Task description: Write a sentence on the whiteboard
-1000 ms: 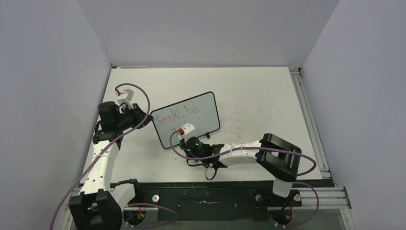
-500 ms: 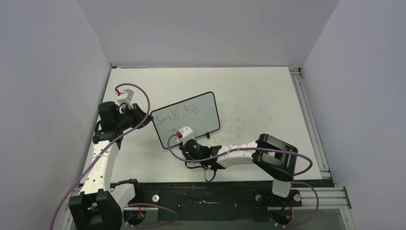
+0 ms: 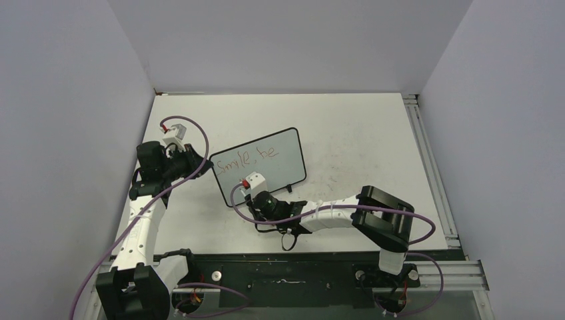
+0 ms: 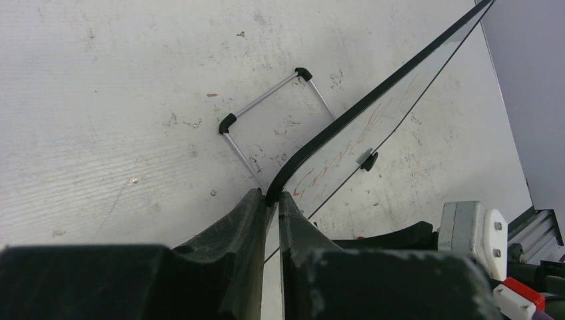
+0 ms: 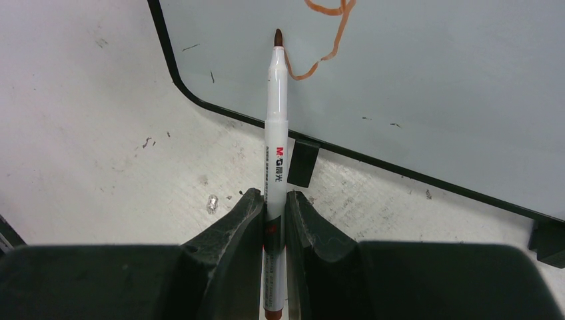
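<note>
Whiteboard [image 3: 283, 163]: stands mid table [image 3: 366, 133], corner edge pinched in left gripper [image 4: 273, 198]. Right gripper [image 5: 274, 200] clenched on marker [image 5: 276, 100], tip seemingly touching below sentence [image 3: 252, 157]. Could tip over or smear red strokes if pressed too hard.

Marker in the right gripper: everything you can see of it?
The marker is a slim, glossy white plastic pen with printed branding, uncapped, its reddish-brown tip pointing away from the wrist. The right gripper is shut on its lower barrel. The tip lies over the whiteboard near its corner, beside a red stroke; contact is unclear.
</note>
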